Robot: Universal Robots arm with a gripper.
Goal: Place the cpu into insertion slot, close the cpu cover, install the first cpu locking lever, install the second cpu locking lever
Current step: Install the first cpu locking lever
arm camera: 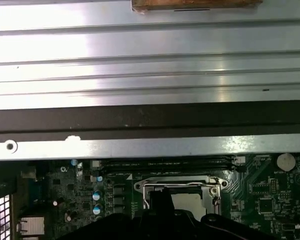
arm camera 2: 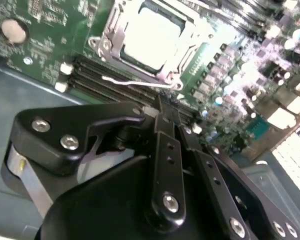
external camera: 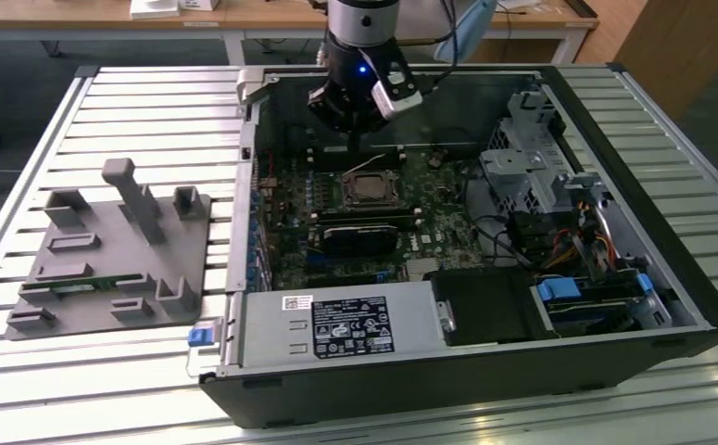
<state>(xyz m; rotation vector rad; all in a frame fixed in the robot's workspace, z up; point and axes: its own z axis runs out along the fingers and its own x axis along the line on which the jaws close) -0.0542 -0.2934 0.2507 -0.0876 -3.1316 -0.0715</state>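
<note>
The cpu [arm camera 2: 152,32] lies in the insertion slot [external camera: 346,190], its pale metal top showing through the window of the cpu cover [arm camera 2: 190,45], which is down flat over it. A thin wire locking lever [arm camera 2: 135,81] sticks out free along the socket's edge beside the memory slots. My gripper [arm camera 2: 162,107] is shut with nothing between its fingers, its tip close to the lever's hooked end. In the exterior view the gripper [external camera: 356,146] hangs inside the open computer case, just behind the cpu [external camera: 369,189]. The first wrist view has the cover [arm camera: 177,186] with a dark fingertip [arm camera: 157,200] before it.
Long black memory slots [arm camera 2: 115,90] run beside the socket. A black card [external camera: 361,236] lies in front of it, with the power supply [external camera: 340,329] nearer and a drive cage [external camera: 525,167] at the exterior view's right. A grey fixture plate [external camera: 99,250] sits outside the case.
</note>
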